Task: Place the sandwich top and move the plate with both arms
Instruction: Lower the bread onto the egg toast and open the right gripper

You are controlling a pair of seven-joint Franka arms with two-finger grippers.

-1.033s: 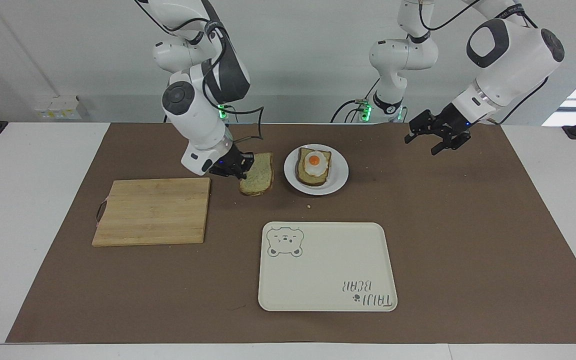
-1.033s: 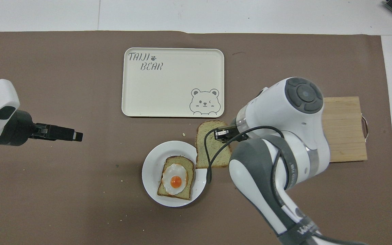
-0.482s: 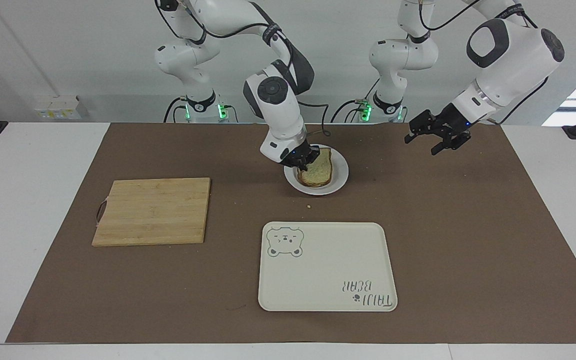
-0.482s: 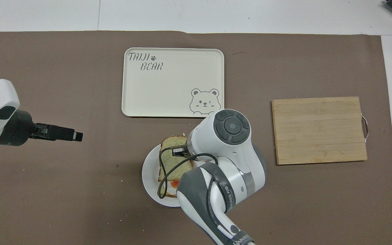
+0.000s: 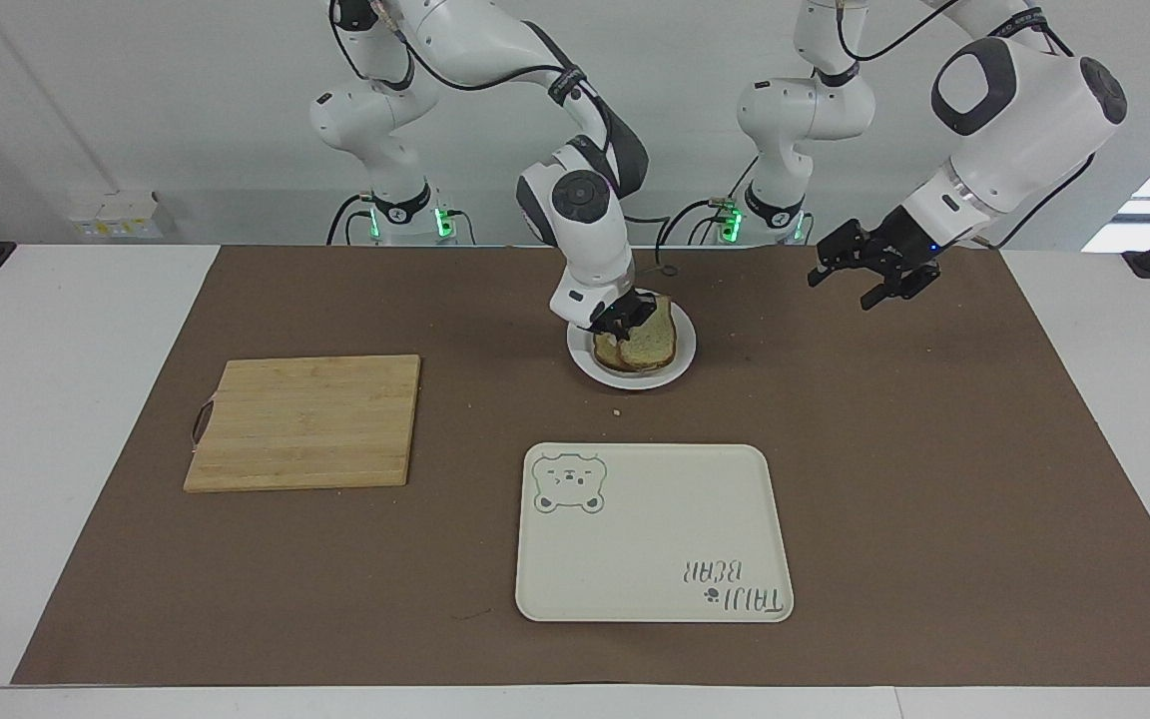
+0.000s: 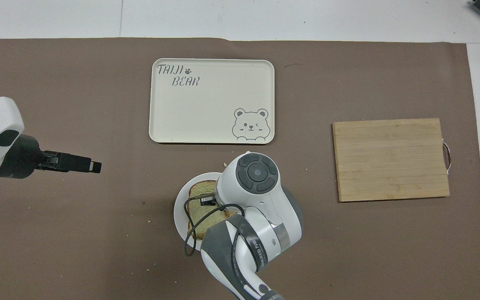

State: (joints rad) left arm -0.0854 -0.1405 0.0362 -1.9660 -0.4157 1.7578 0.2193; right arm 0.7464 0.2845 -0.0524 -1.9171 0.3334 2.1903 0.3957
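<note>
White plate (image 5: 680, 352) | egg slice hidden under sandwich top (image 5: 651, 343) | right claw (image 5: 625, 318) clamps it

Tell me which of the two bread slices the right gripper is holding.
The sandwich top, the plain speckled slice, pinched in the shut right gripper over the plate. The other slice lies flat underneath it on the plate, mostly covered.

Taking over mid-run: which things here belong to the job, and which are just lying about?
In the job:
sandwich top, held over the plate
right claw, shut on it
left claw, open, waiting

Lying about:
tray
cutting board
</note>
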